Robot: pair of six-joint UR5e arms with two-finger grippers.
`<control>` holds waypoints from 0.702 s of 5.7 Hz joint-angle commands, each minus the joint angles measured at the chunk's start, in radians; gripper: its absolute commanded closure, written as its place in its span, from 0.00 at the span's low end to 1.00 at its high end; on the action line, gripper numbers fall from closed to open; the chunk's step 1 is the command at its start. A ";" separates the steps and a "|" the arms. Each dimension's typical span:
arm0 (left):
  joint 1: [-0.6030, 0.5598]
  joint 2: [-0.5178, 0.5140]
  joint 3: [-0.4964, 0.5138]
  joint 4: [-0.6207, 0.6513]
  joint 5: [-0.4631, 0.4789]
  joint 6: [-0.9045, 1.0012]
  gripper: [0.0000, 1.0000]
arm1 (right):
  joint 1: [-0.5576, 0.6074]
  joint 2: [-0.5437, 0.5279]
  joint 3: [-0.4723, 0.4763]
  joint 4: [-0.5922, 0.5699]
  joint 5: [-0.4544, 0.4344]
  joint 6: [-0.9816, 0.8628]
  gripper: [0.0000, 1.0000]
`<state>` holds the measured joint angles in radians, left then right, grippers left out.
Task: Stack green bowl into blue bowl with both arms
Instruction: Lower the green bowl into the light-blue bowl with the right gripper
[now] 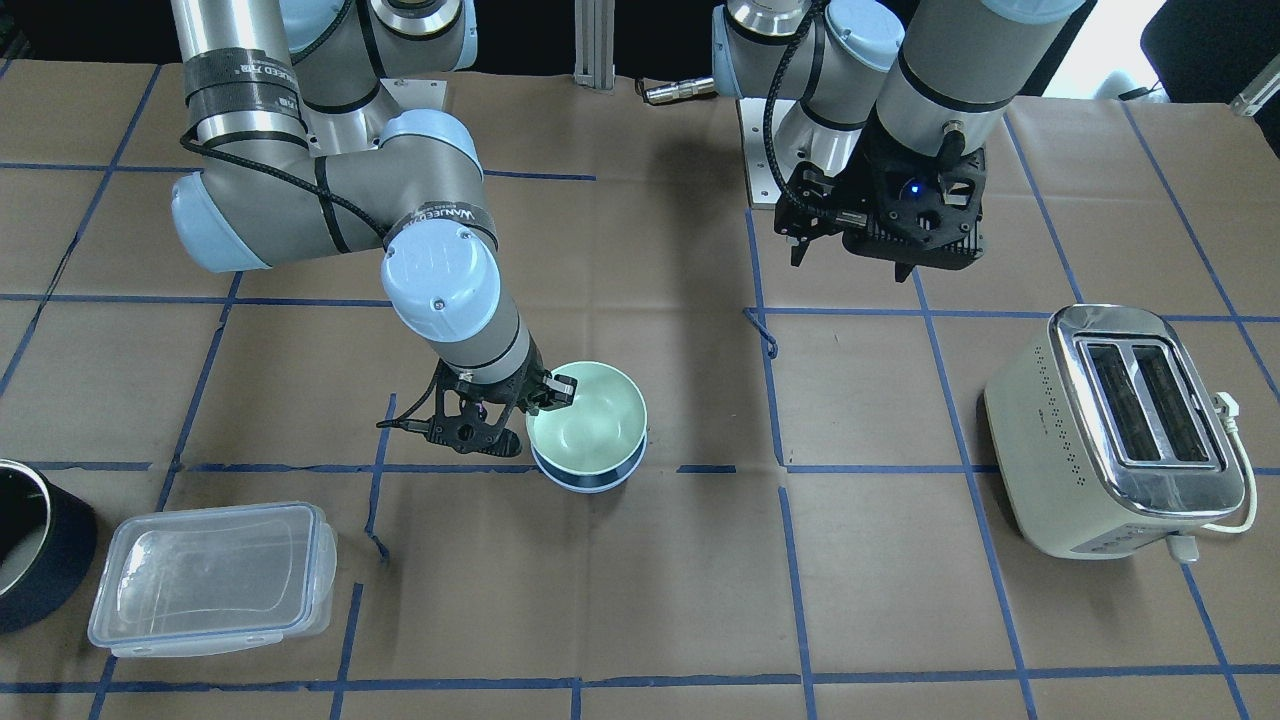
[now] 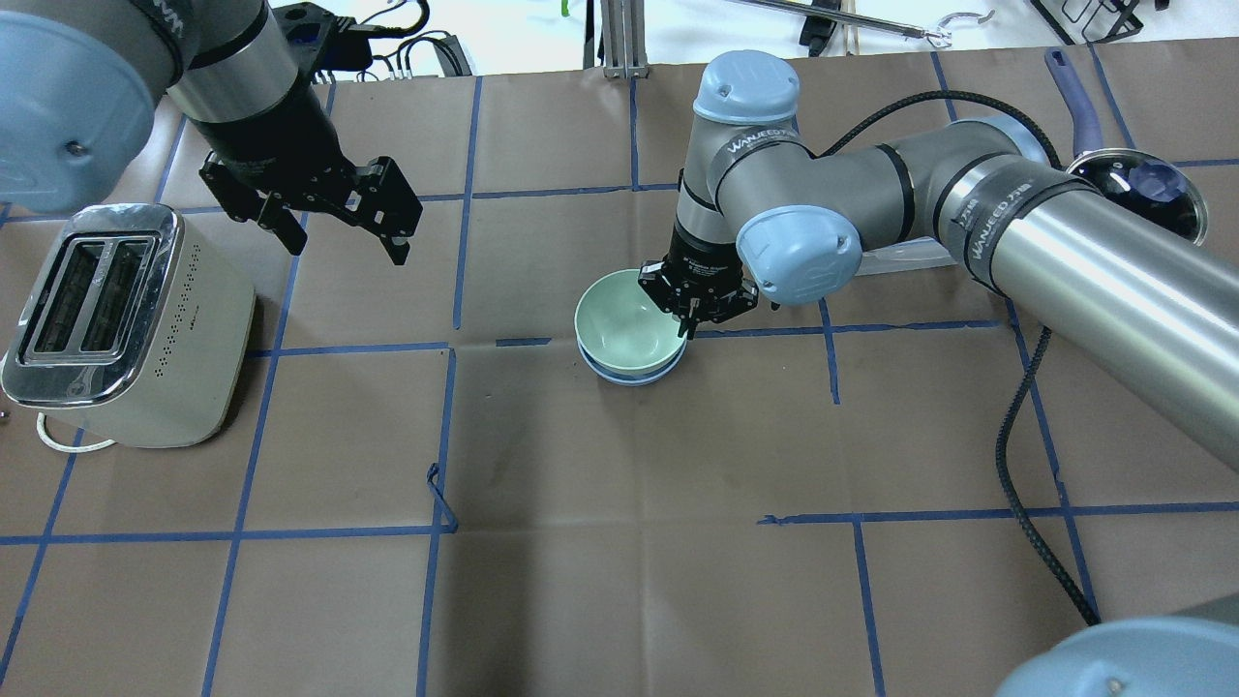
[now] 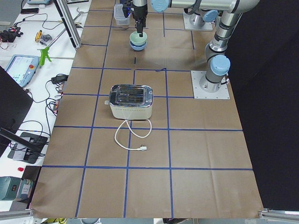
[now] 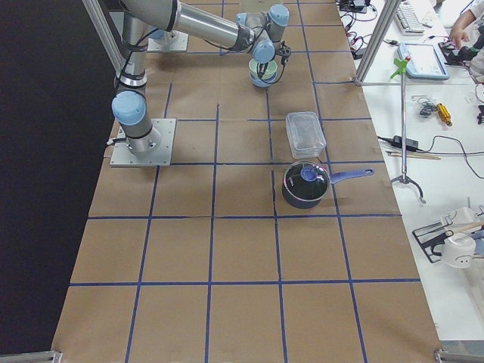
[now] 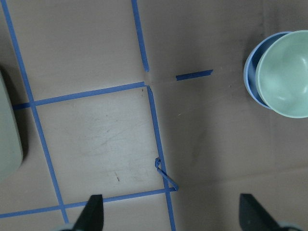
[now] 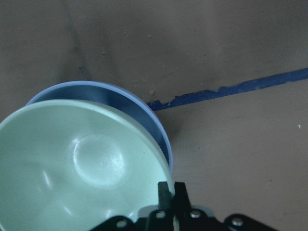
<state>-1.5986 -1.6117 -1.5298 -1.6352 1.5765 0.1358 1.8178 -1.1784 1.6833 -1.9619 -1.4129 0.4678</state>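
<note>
The right pincer [image 2: 690, 312] is clamped on the green bowl [image 2: 624, 324], at the rim's three o'clock seen from overhead. The bowl is empty and sits off-centre inside the blue bowl [image 6: 139, 108]. Letting go now may leave it tilted, and a snagging finger could drag both across the worktop. The left pincer [image 2: 346, 242] hangs wide and empty toward nine o'clock, near the toaster [image 2: 126, 319].

- Your left gripper [image 2: 346, 250] hangs spread wide, with plain brown paper under and between its fingers [image 5: 94, 214].
- The toaster [image 2: 126, 319] stands just outside those fingers, so that side's blocked low down.
- Toward the right gripper [image 2: 689, 324], the green bowl [image 1: 590, 420] in the blue bowl [image 1: 590, 478] is the only bump.
- The clear container [image 4: 305, 134] and pot [image 4: 305, 185] sit well beyond the right fingers.
</note>
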 commanded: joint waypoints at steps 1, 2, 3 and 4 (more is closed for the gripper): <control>0.000 0.001 0.000 -0.002 0.002 0.001 0.02 | 0.000 0.003 0.029 -0.041 0.000 0.002 0.79; 0.000 0.001 0.000 -0.002 0.002 0.001 0.02 | 0.000 0.002 0.020 -0.040 0.000 0.003 0.01; 0.000 0.001 0.000 -0.002 0.002 0.001 0.02 | -0.003 -0.004 -0.002 -0.038 0.008 0.002 0.00; 0.000 0.001 0.000 -0.002 0.000 0.001 0.02 | -0.009 -0.012 -0.049 -0.007 0.005 0.006 0.00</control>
<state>-1.5984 -1.6107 -1.5294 -1.6368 1.5780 0.1365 1.8134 -1.1838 1.6711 -1.9901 -1.4080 0.4711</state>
